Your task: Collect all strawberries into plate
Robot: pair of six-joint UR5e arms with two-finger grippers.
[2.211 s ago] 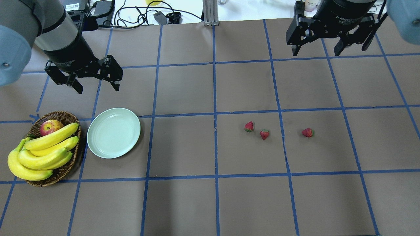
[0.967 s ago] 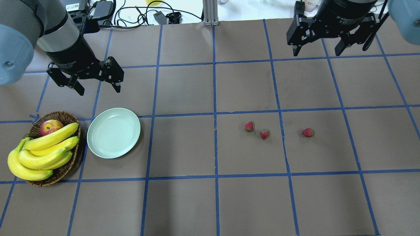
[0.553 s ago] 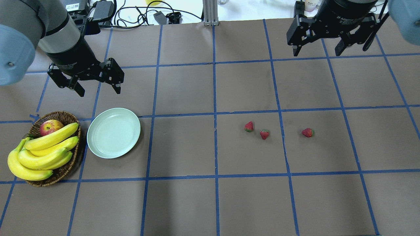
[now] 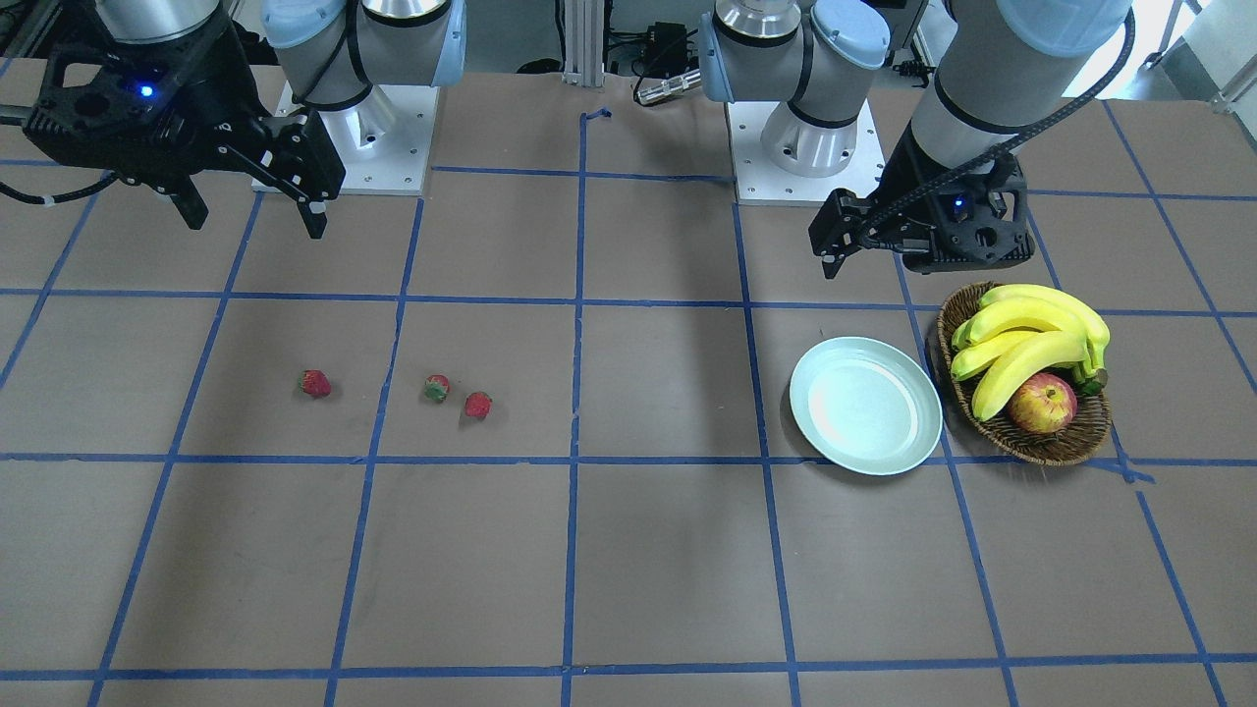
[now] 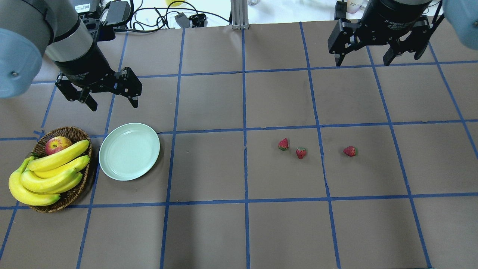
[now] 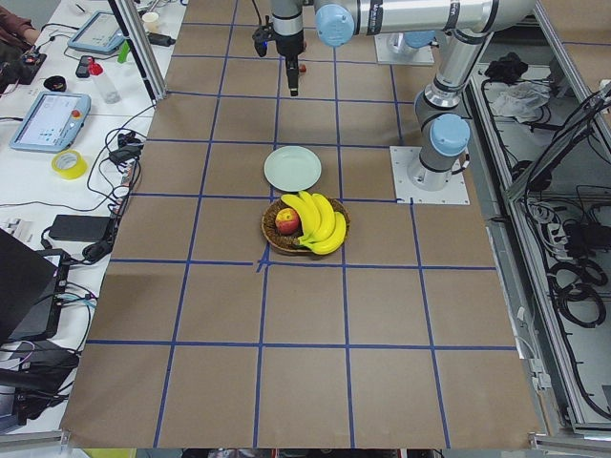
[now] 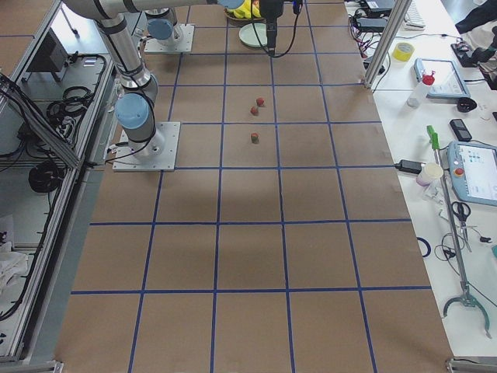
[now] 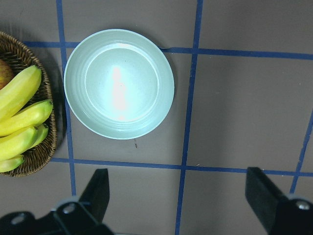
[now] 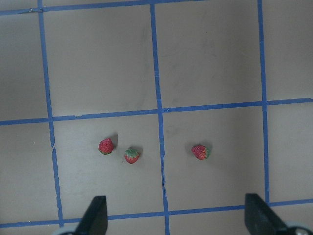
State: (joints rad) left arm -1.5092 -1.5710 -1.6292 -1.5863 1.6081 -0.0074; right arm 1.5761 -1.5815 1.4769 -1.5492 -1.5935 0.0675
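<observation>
Left hand (image 5: 114, 107) hangs empty, fingers (image 8: 99, 188) spread wide, high over the desk (image 5: 209, 168) near the plate (image 5: 129, 151) but not above it. Right hand (image 5: 362, 64) hangs equally agape and empty at the opposite corner, well apart from the fruit.

The plate lies bare just beside the basket (image 5: 71, 130) on the robot's left. All three strawberries lie on the desk's other half, well away from the plate. Two sit close together (image 5: 283, 144) (image 5: 301, 152); the third (image 5: 350, 151) lies apart, further toward the robot's right.

By this showing the task stands at its opening step, with no berry gripped and none collected. The next move seems to fall to the right hand, which is nearer the fruit. It has to come over one berry, descend, close narrowly on so small a target, and then make a long carry across to the plate.

Against the view from 2.2 seconds earlier, the left hand has crept a little toward the plate. The right has shifted only slightly. Plate and strawberries lie exactly where they were.
</observation>
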